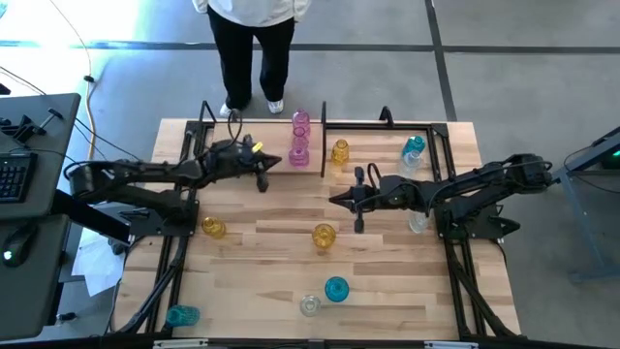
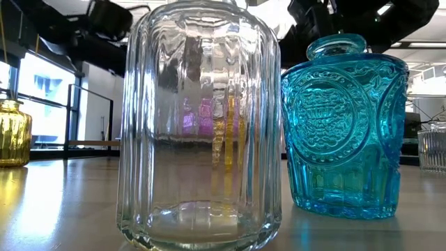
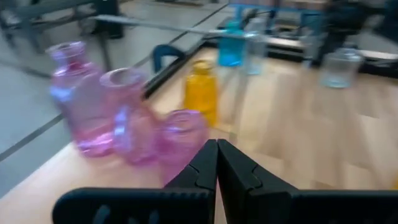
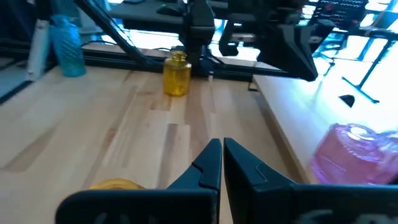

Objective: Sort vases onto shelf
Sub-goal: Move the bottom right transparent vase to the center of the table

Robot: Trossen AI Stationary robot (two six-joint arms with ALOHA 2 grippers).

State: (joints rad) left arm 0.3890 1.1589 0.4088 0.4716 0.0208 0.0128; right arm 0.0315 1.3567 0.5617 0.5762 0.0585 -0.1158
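Small glass vases stand on their bases over the wooden table. Three pink vases (image 1: pixel 299 141) (image 3: pixel 127 115) stand in a row at the far edge on the shelf (image 1: pixel 373 131), a light board in a black frame. An amber vase (image 1: pixel 339 151) and a teal and a clear one (image 1: pixel 414 152) stand beside them. My left gripper (image 1: pixel 263 182) (image 3: pixel 217 149) hangs shut just short of the pink vases, touching nothing. My right gripper (image 1: pixel 334 201) (image 4: pixel 222 149) is shut over the middle of the table, pointing toward its left edge, with an amber vase (image 1: pixel 324 236) close by.
Loose vases (image 1: pixel 418 221) stand at the left (image 1: pixel 213 228), the near left corner (image 1: pixel 181 315), the near middle (image 1: pixel 336 288) (image 1: pixel 309 305) and under the right arm. A person (image 1: pixel 254 48) stands beyond the far edge. Bare wood lies between the two grippers.
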